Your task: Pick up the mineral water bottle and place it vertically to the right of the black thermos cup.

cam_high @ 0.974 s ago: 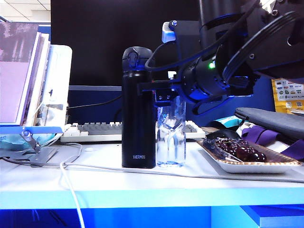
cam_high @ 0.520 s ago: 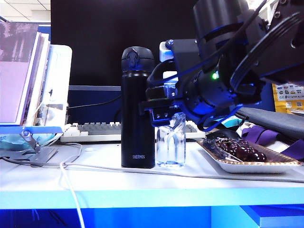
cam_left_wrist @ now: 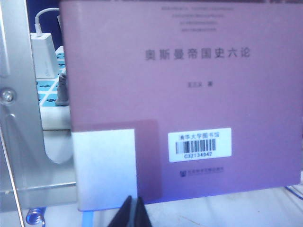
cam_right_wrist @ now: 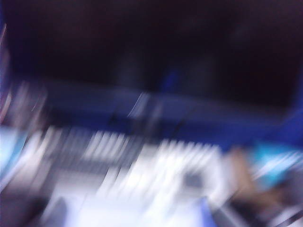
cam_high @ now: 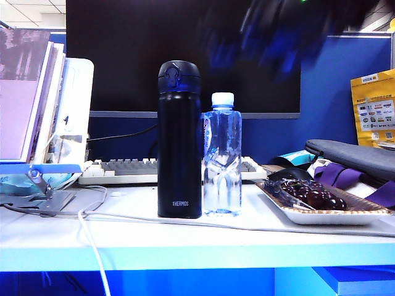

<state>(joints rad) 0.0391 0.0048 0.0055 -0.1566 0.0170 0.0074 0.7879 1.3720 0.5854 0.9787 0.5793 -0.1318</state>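
Observation:
The black thermos cup [cam_high: 179, 139] stands upright on the white table. Right beside it on the right, upright and touching or nearly touching it, is the mineral water bottle [cam_high: 222, 160], clear with a white cap. Nothing holds the bottle. My right arm [cam_high: 278, 31] is a dark motion-blurred mass high above both, and its jaws cannot be made out. The right wrist view is smeared and shows only a keyboard [cam_right_wrist: 142, 161] and a dark screen. My left gripper [cam_left_wrist: 133, 213] is shut, its dark fingertips together in front of a purple book [cam_left_wrist: 189, 94].
A white tray [cam_high: 308, 216] of dark round pieces sits right of the bottle. A keyboard [cam_high: 123, 168] lies behind the cup, below a black monitor [cam_high: 123, 37]. Books on a stand [cam_high: 37, 92] fill the left side. A white cable [cam_high: 86, 234] runs along the front edge.
My right gripper has let go of the bottle and the arm has swung up and away from it, now blurred at the top. The bottle stays standing beside the thermos.

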